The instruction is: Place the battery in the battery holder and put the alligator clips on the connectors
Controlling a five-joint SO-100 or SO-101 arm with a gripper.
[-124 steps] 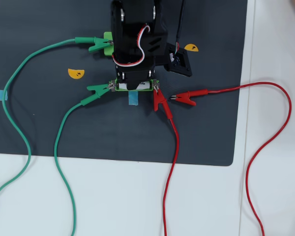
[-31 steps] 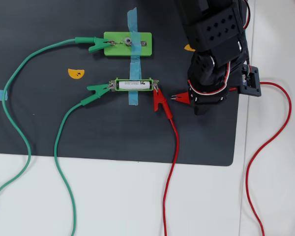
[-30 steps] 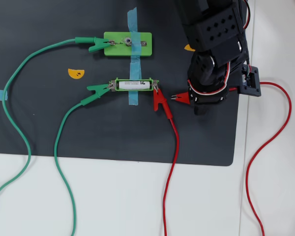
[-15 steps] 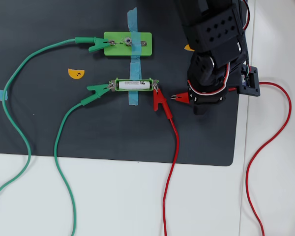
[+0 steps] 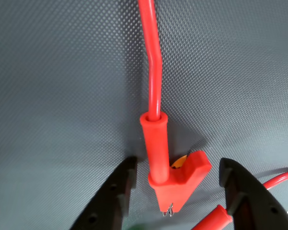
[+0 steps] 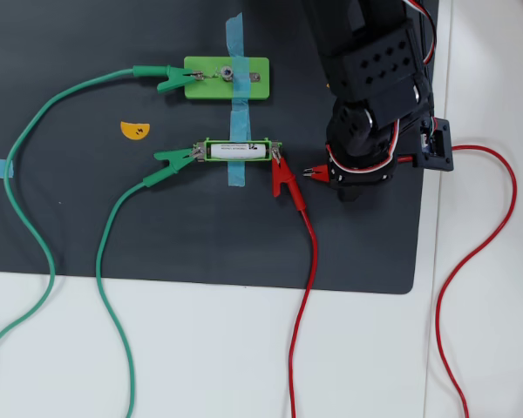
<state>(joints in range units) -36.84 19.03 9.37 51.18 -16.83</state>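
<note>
Battery (image 6: 241,151) in holder (image 6: 211,151), gripper (image 5: 175,184) tips open around a red clip

On the dark mat (image 6: 200,252), the battery (image 6: 237,151) lies in the battery holder (image 6: 241,141), taped down near the middle with blue tape (image 6: 235,174); a green alligator clip (image 6: 176,158) bites its left tab and a red alligator clip (image 6: 284,180) its right. Toward the far edge, the wider green plate (image 6: 248,71) carries another green clip (image 6: 176,81) on its left side. The arm (image 6: 375,78) stands over the right edge, with a second red clip (image 6: 317,171) between its open gripper tips.
</note>
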